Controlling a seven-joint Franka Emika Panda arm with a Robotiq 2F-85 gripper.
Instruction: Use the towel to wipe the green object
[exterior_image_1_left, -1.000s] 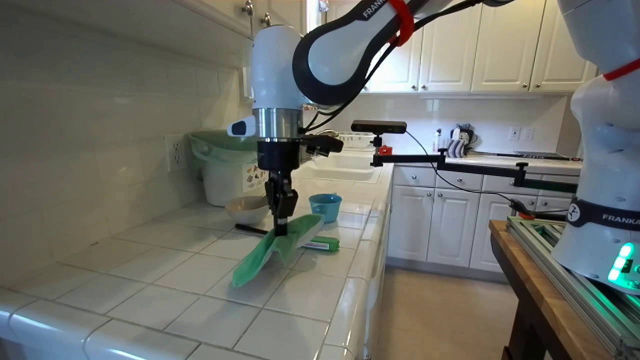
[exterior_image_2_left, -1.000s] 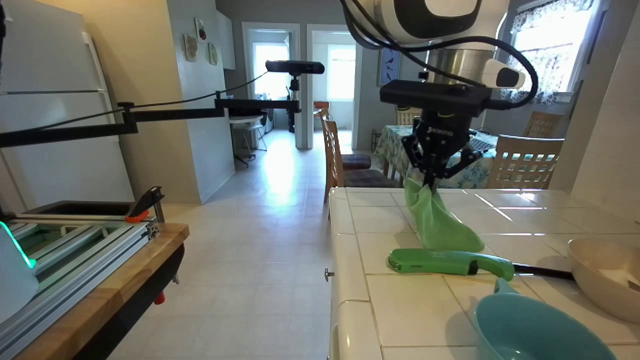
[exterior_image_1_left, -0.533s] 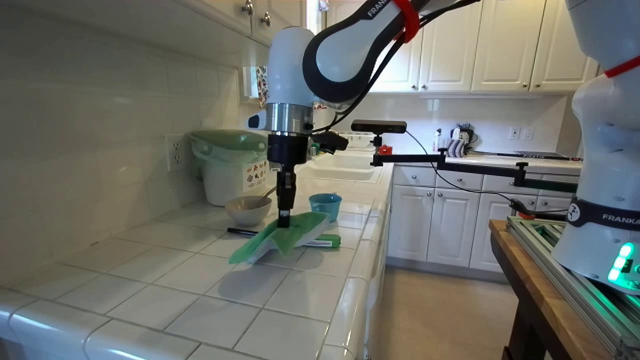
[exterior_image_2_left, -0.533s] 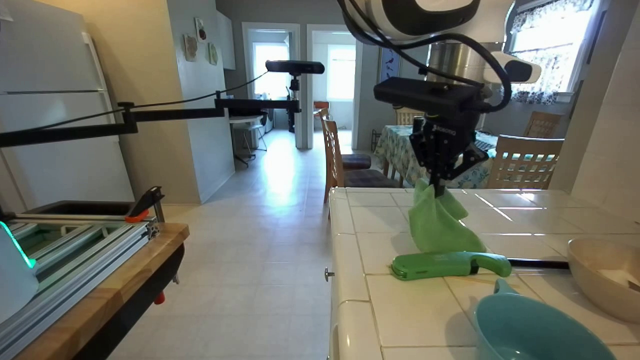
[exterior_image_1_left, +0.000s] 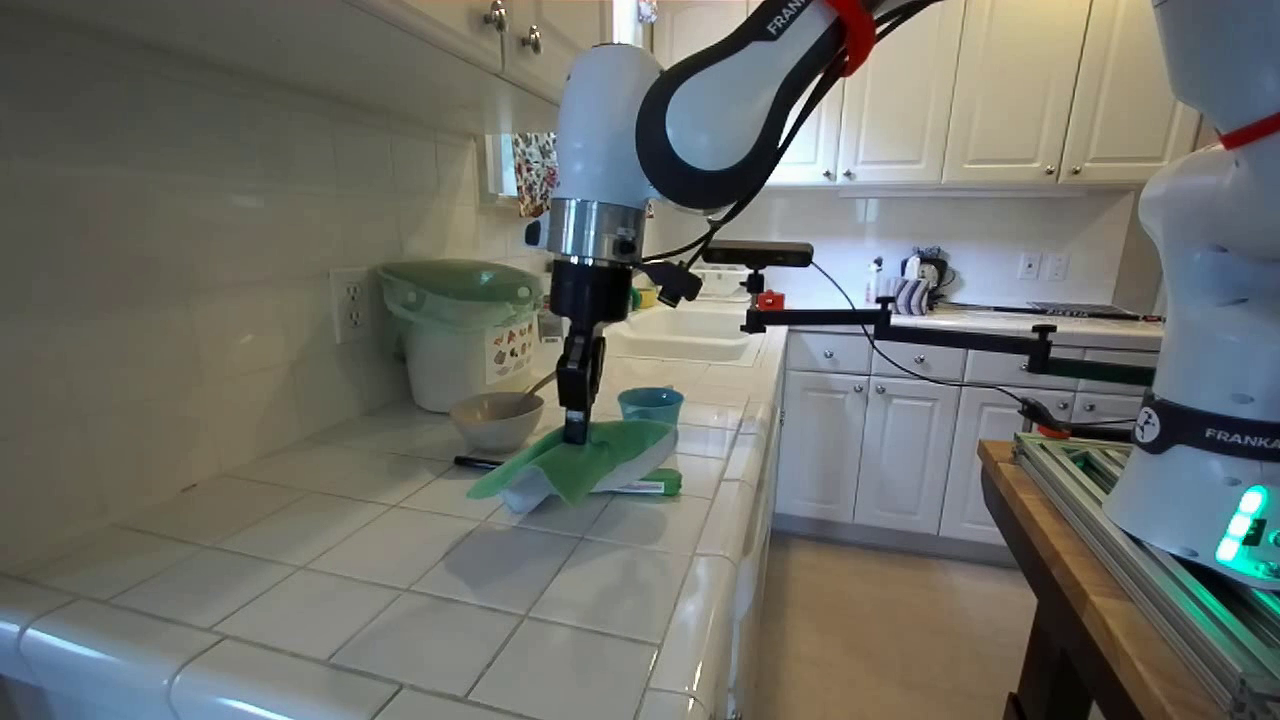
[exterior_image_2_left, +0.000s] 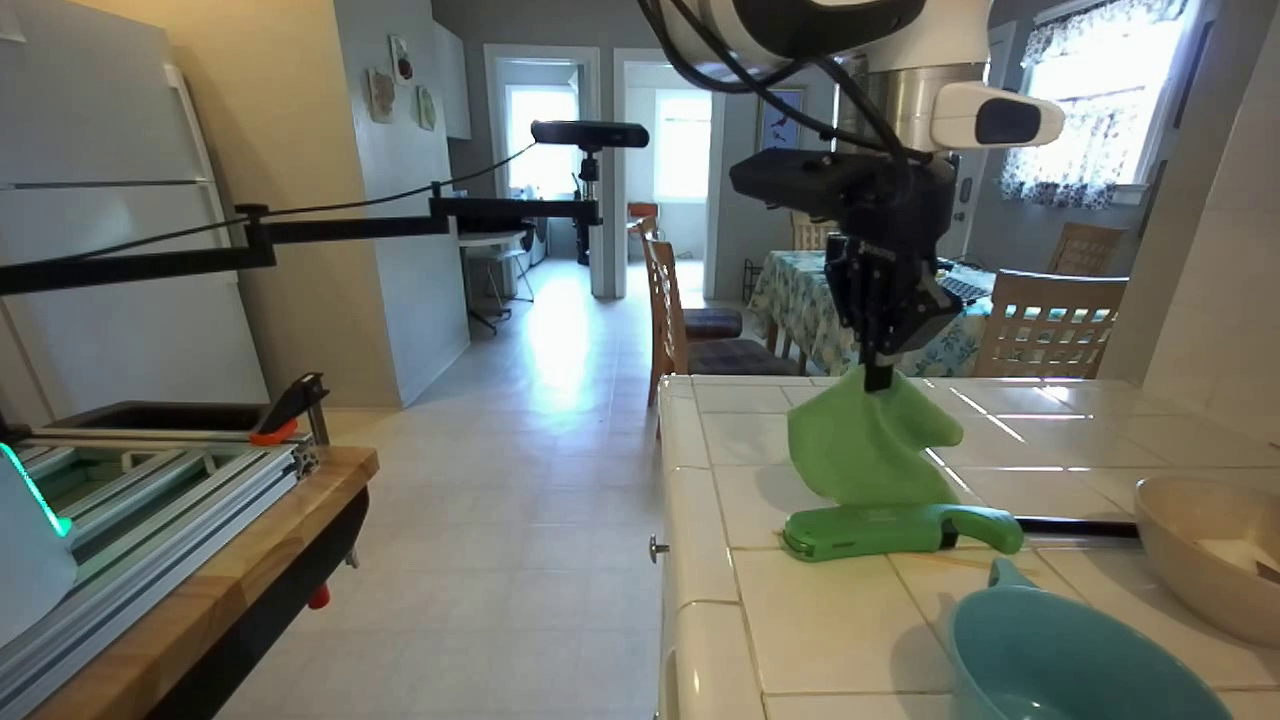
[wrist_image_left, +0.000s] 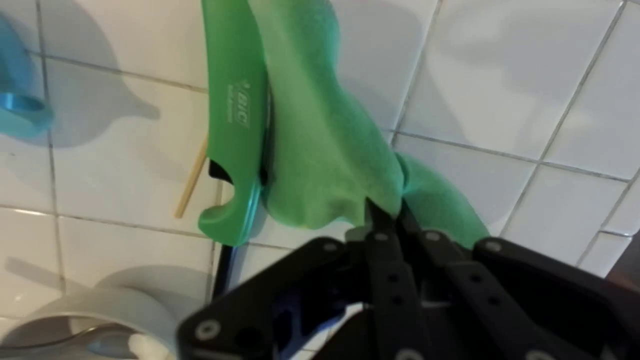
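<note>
Wrist view: gripper (wrist_image_left: 392, 216) pinches towel (wrist_image_left: 327, 140) beside the green lighter (wrist_image_left: 235, 95), blue cup (wrist_image_left: 12, 65) and bowl (wrist_image_left: 120, 305) beyond.

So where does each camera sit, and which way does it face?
In an exterior view: higher than the counter, facing along it to the sink; arm, gripper and base show.
In an exterior view: near the blue cup, facing a draped table; lower arm, gripper and a sliver of base show.
Wrist view: on the robot's wrist, looking down at the towel and green lighter; only its gripper shows.
Both exterior views share counter, towel, lighter, cup and bowl.
</note>
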